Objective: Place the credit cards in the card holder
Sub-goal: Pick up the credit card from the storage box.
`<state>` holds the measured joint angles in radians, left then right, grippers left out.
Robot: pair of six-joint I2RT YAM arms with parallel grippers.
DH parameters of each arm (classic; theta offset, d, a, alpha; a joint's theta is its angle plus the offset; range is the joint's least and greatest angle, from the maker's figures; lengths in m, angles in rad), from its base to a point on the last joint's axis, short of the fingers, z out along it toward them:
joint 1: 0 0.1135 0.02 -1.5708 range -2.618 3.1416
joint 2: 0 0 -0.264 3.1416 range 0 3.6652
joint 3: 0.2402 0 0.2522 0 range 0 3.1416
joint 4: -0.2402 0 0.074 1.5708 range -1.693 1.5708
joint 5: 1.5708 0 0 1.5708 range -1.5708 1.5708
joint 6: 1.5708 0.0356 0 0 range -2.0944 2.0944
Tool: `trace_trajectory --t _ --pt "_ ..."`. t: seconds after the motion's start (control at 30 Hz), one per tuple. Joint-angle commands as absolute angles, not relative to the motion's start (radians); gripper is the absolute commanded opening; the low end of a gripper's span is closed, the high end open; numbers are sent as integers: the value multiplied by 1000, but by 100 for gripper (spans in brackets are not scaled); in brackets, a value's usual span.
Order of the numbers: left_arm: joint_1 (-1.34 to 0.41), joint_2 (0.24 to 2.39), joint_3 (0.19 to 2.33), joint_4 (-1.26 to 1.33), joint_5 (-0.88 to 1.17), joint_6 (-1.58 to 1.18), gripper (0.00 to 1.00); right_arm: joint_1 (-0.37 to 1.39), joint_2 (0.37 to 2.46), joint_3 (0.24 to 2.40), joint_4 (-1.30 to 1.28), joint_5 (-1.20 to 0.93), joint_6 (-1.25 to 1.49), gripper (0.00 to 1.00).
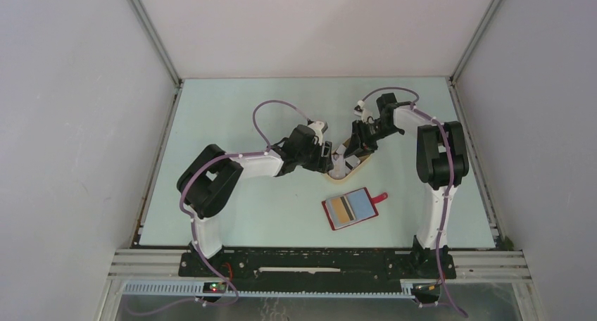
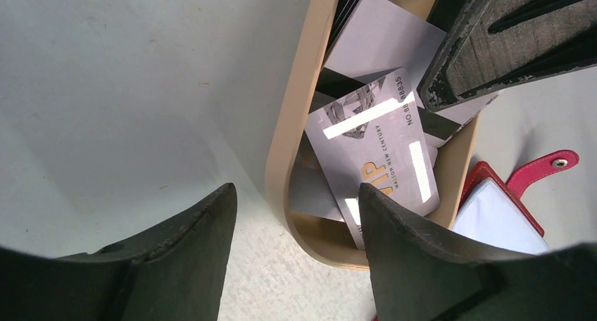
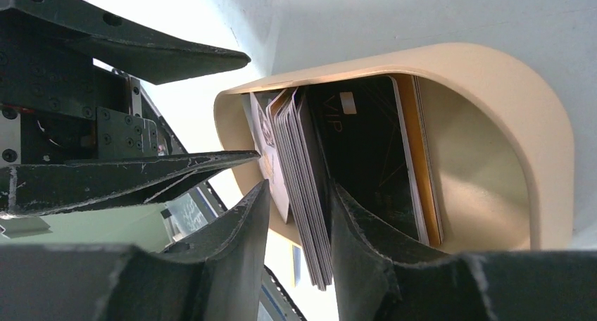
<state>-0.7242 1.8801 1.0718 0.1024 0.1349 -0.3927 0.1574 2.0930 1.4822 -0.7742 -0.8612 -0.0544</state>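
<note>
The credit cards [image 2: 380, 148] lie jumbled in a beige oval tray [image 2: 285, 159]; the top one is grey with "VIP" on it. In the right wrist view a stack of cards [image 3: 310, 187] stands on edge in the tray [image 3: 542, 159]. My right gripper [image 3: 299, 194] is open with its jaws either side of that stack; the right finger touches it and a gap shows on the left. My left gripper [image 2: 296, 194] is open astride the tray's near wall, one finger outside, one over the cards. The red card holder [image 1: 350, 210] lies open on the table in front of the tray.
Both grippers crowd the tray [image 1: 350, 167] at mid-table, the left gripper [image 1: 327, 158] and the right gripper [image 1: 355, 145] almost touching. The right gripper's finger [image 2: 507, 39] hangs over the tray's far end. The holder's snap tab [image 2: 556, 162] points away from the tray. Walls enclose the table.
</note>
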Motion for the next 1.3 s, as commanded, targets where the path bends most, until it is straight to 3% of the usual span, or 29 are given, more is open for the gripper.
trace_trajectory --t 0.0,0.6,1.27 --pt "-722 1858 1125 111 129 -389 69 152 2083 1519 -797 -899 -49 44" --pt "-722 1852 1121 107 142 -397 69 188 2115 1558 -835 -787 -100 47" --pt "-721 1823 1088 115 140 -400 69 155 2125 1583 -887 -890 -132 38"
